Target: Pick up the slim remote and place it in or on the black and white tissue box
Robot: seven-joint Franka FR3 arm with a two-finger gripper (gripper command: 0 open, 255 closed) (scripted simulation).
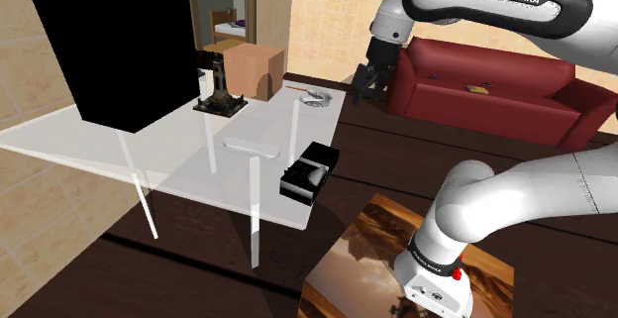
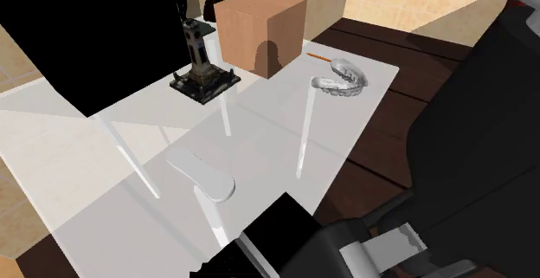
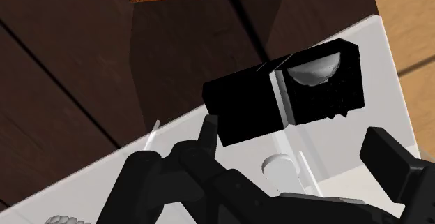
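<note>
Gripper (image 1: 364,90) empty, fingers spread wide, above the clear table (image 1: 89,148); slim white remote (image 1: 250,146) lies flat well below and apart from it, near the black-and-white tissue box (image 1: 310,170).

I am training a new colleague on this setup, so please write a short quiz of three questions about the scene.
1. True or false: the gripper is holding the slim remote.
2. The remote is: A) lying flat on the table, apart from the tissue box; B) standing upright; C) inside the tissue box.
3. Fill in: the gripper's fingers stand ____.
Key: 1 false, the gripper is empty; 2 A; 3 apart.
</note>
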